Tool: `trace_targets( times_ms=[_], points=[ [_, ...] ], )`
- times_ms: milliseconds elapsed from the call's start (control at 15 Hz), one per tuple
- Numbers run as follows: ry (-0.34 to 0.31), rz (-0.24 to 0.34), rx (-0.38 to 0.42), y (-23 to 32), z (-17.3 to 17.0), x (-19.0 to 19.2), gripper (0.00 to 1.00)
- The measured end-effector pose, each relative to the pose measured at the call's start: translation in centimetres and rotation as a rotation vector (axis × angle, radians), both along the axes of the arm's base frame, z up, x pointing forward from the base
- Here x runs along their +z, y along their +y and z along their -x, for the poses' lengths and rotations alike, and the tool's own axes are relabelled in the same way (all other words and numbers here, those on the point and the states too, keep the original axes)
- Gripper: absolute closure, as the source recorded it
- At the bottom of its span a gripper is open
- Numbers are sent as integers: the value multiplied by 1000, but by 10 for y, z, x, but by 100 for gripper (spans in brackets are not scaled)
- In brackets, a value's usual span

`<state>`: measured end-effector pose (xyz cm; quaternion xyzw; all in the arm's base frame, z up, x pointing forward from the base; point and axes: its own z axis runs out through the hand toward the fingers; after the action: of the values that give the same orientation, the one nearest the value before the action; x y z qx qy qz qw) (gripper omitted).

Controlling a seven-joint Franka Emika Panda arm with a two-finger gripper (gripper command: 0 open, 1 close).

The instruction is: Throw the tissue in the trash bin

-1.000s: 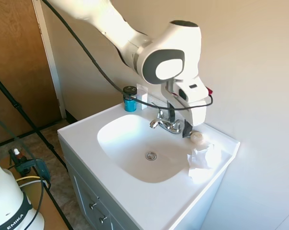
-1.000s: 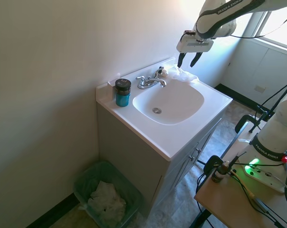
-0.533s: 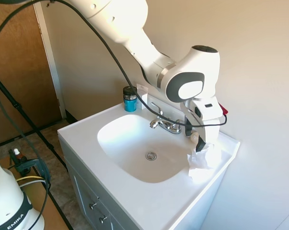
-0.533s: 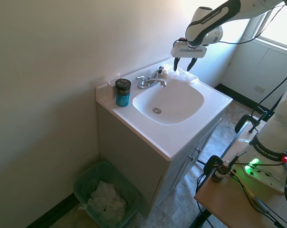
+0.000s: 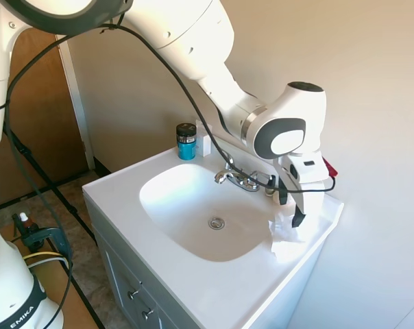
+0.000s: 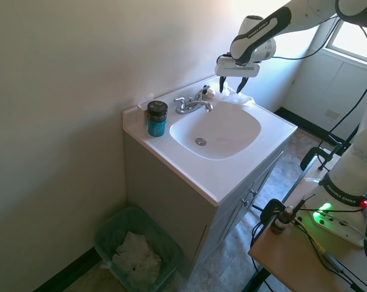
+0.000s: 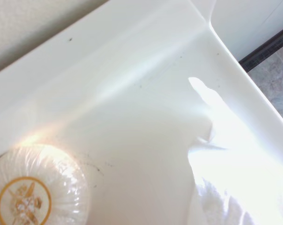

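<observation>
Gripper [image 5: 292, 209] poised over the tissue [image 5: 286, 230], fingers spread to straddle it; the tissue lies crumpled at the vanity top's [image 5: 214, 291] back corner, beside the soap [image 7: 36, 187], because it is not yet grasped.

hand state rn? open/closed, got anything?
Hand: open, holding nothing; its fingers are spread just above the tissue on the sink counter.

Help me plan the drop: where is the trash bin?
In the second exterior view, the trash bin sits on the floor at lower left, beside the vanity cabinet, against the wall.
</observation>
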<state>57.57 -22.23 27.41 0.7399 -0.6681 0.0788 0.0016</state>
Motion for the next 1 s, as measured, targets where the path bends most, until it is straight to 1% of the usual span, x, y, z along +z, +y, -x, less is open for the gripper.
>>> trace_targets(
  times_ms=[400,1000],
  points=[
    [4,-6,-30,-12,-9,-13,100],
    [17,-30,-26,-11,-14,-17,100]
  ],
)
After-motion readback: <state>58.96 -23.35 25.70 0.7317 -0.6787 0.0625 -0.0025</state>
